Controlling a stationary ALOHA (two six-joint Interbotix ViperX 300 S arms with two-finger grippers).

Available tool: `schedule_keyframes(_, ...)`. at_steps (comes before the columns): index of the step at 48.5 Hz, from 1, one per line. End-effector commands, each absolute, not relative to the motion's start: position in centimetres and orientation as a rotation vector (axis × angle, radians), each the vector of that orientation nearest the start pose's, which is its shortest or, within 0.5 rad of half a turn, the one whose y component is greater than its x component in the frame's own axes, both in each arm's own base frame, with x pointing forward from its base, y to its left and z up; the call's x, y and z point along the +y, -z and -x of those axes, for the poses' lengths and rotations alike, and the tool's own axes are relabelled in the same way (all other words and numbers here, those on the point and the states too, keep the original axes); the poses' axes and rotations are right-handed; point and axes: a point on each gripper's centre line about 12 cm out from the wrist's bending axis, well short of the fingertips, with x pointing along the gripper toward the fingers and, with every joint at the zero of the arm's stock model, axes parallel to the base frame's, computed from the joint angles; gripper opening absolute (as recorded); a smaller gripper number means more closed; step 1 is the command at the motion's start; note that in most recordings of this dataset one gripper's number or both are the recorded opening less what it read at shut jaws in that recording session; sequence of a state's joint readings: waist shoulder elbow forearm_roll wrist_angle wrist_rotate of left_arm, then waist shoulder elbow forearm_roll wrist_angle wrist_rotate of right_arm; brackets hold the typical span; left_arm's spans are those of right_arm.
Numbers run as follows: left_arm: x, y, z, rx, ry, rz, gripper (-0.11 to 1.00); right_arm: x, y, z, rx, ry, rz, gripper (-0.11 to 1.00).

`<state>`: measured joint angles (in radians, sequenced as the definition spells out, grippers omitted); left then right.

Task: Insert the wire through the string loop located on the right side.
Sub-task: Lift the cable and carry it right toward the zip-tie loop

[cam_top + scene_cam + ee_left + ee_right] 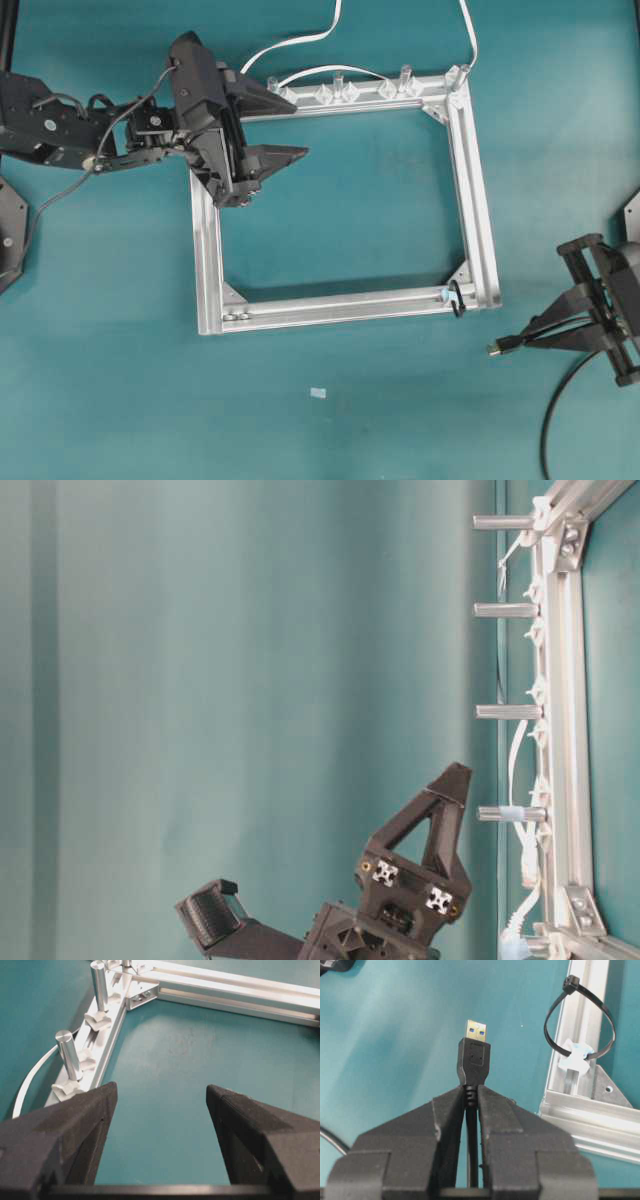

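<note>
A robotics lab bench: teal table, two black arms, a silver aluminium frame (pegged along one bar).

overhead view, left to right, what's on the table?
Left end effector → silver frame → string loop → wire plug → right end effector, shut on the wire.

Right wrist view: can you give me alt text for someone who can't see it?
The right gripper is shut on the wire just behind its USB plug, which points up and away. To the upper right, the string loop is attached to a bar of the silver frame, apart from the plug, on a teal table.
</note>
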<state>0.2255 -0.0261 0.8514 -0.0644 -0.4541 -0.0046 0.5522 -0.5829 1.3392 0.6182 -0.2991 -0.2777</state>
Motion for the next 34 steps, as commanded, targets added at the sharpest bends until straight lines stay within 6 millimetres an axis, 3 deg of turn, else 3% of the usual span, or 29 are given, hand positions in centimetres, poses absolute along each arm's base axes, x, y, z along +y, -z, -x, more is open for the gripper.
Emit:
schedule_keyframes(1,8.5,-18.2,-36.0,0.315,-0.257,0.092,0.73,9.2,-15.1,-18.6,0.518,-0.297,-0.128,0.11)
schedule_keyframes(34,8.4,-18.2,-36.0,0.315,-0.256,0.092,0.73,5.6,-13.4,-19.1,0.524,-0.115,-0.132,0.11)
